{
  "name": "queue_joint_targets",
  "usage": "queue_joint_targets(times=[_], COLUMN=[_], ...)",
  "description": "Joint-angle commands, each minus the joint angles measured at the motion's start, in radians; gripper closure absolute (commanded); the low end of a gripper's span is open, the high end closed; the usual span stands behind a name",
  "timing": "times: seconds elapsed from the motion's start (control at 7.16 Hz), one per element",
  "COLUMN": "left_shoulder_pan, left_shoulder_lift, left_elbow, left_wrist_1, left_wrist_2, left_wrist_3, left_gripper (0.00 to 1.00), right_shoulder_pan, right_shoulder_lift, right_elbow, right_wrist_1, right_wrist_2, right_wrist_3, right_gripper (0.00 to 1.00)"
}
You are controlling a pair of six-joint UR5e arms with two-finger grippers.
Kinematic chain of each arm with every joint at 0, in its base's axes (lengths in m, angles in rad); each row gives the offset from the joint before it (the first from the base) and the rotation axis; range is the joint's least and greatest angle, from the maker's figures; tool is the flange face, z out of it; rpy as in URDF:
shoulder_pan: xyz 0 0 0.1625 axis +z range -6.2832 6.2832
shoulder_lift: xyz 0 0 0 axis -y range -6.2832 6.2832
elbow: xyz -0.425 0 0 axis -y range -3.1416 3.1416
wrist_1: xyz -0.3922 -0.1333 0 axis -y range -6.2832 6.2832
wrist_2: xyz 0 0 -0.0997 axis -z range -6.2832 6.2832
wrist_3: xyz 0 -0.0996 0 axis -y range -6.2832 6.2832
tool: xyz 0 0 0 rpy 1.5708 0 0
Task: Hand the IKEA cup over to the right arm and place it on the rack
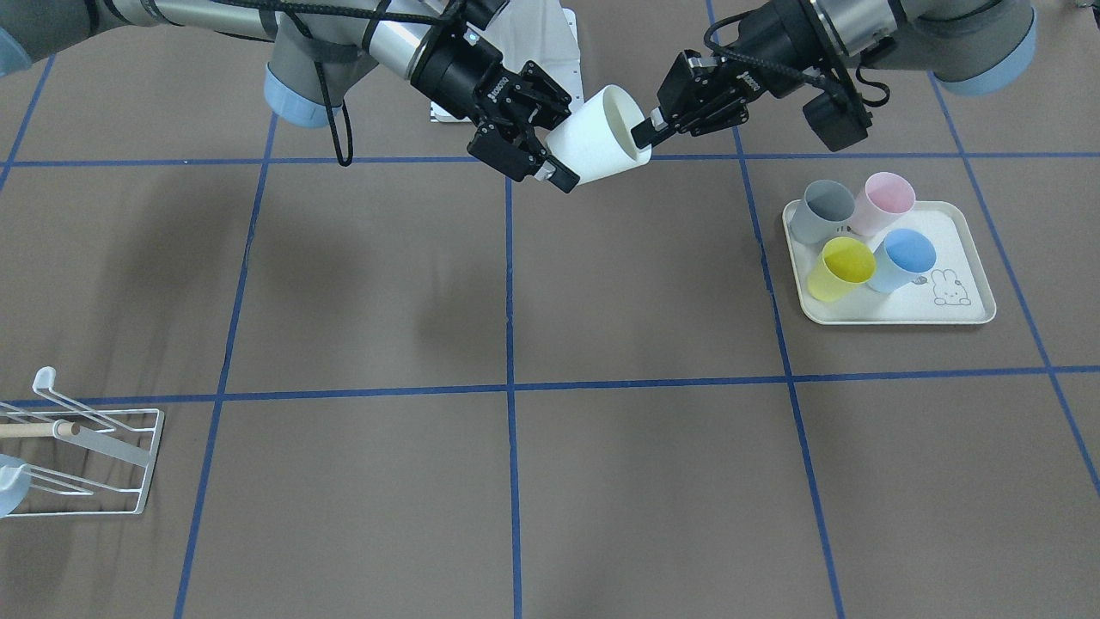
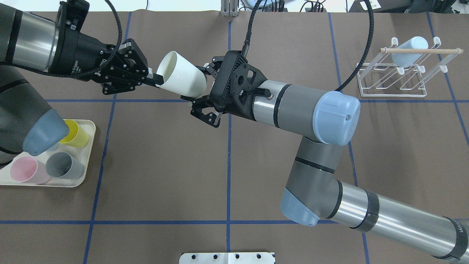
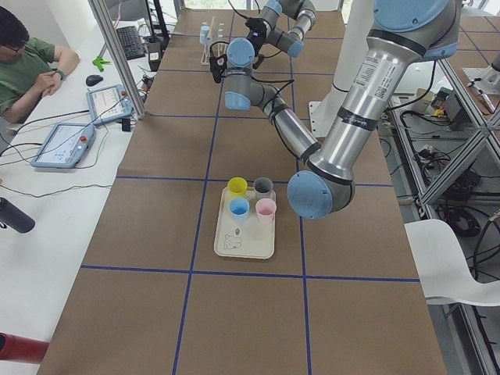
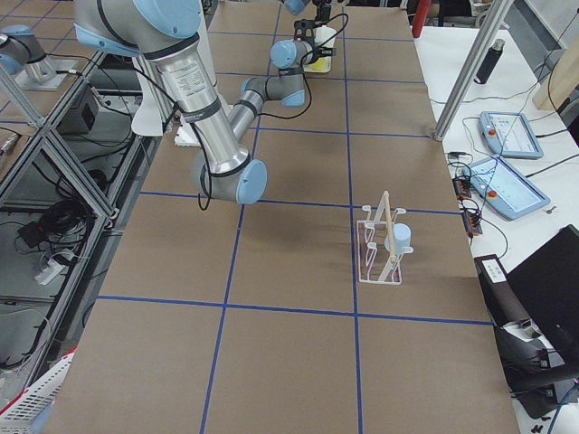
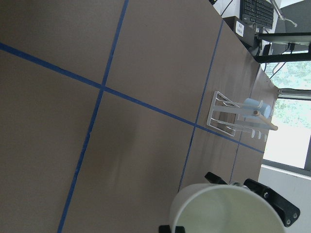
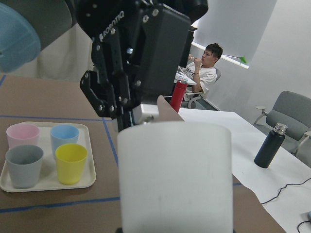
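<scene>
The white cup [image 2: 181, 79] is in the air above the table, between the two arms, and it touches nothing on the table. In the overhead view it lies almost on its side. Its long axis goes from the open mouth at about 10 o'clock to the bottom at about 4 o'clock.

The left gripper [image 2: 152, 77] is at 9 o'clock from the cup and holds it by the rim, with one finger inside the mouth and one outside, closed narrow on the wall. The right gripper [image 2: 205, 90] is at the other end, at 4 o'clock. Its jaws have closed on both sides of the bottom part of the cup. The cup seems to have stopped them, so I judge that it is now clamped.

So the cup is passing to the right arm, and the handover is at the point where the right jaws have closed across the long axis and the left ones start to let go.

The rack [image 2: 391, 96] stands well apart at 3 o'clock from the cup, on the right arm's side, and a pale blue cup [image 2: 408, 51] already hangs on it. The tray [image 2: 89, 146] with four coloured cups is at 8 o'clock.
</scene>
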Motion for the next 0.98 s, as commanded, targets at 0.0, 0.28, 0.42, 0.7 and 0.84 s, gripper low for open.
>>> queue_joint_targets(times=[0.0,0.28,0.42,0.7,0.84], left_shoulder_pan=[-0.011,-0.069,-0.089,-0.162,-0.211], left_shoulder_lift=[0.011,0.083,0.153,0.322,0.394], left_elbow=[-0.010,-0.013,-0.011,-0.010,-0.008], left_wrist_1=[-0.001,0.002,0.002,0.014,0.014], left_wrist_2=[-0.009,-0.009,-0.007,-0.001,-0.001], left_wrist_3=[0.035,0.105,0.229,0.534,0.654], left_gripper=[0.00,0.00,0.00,0.00,0.00], right_shoulder_pan=[0.003,0.051,0.083,0.152,0.172], right_shoulder_lift=[-0.003,-0.003,-0.006,-0.028,-0.080], right_elbow=[0.000,0.015,0.042,0.137,0.215], right_wrist_1=[-0.011,-0.153,-0.292,-0.568,-0.708], right_wrist_2=[0.001,0.005,0.011,0.026,0.026], right_wrist_3=[0.002,0.003,0.002,-0.105,-0.202], right_gripper=[0.51,0.55,0.57,0.57,0.56])
